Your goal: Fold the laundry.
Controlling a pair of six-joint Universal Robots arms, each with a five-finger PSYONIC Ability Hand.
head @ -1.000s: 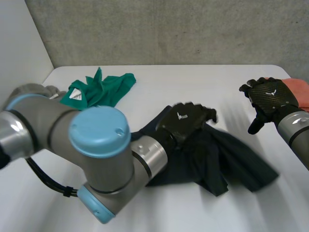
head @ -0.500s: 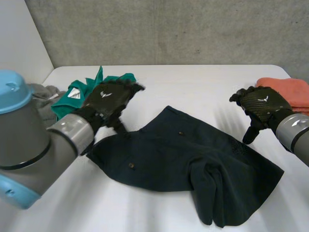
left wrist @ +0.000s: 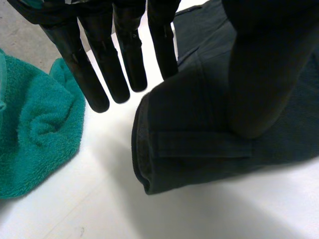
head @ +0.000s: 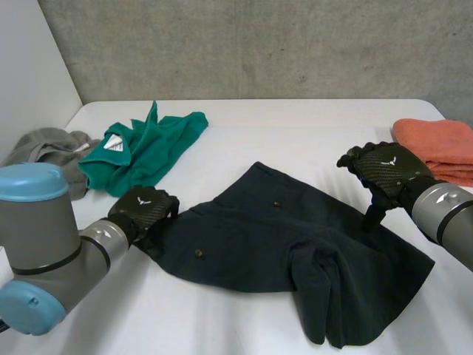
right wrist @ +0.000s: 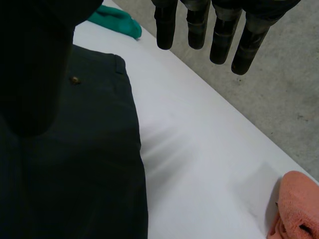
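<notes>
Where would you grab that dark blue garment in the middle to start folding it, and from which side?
Probably at the thick waistband corner of the dark garment, coming from the side where the left hand is. That corner is a doubled hem at the cloth's outer edge with bare table beside it, so it could be pinched cleanly.

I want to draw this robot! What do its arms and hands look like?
The left arm and right arm are thick grey tubes, the left with a light-blue cap. The left hand and right hand are black, each with a white mark.
</notes>
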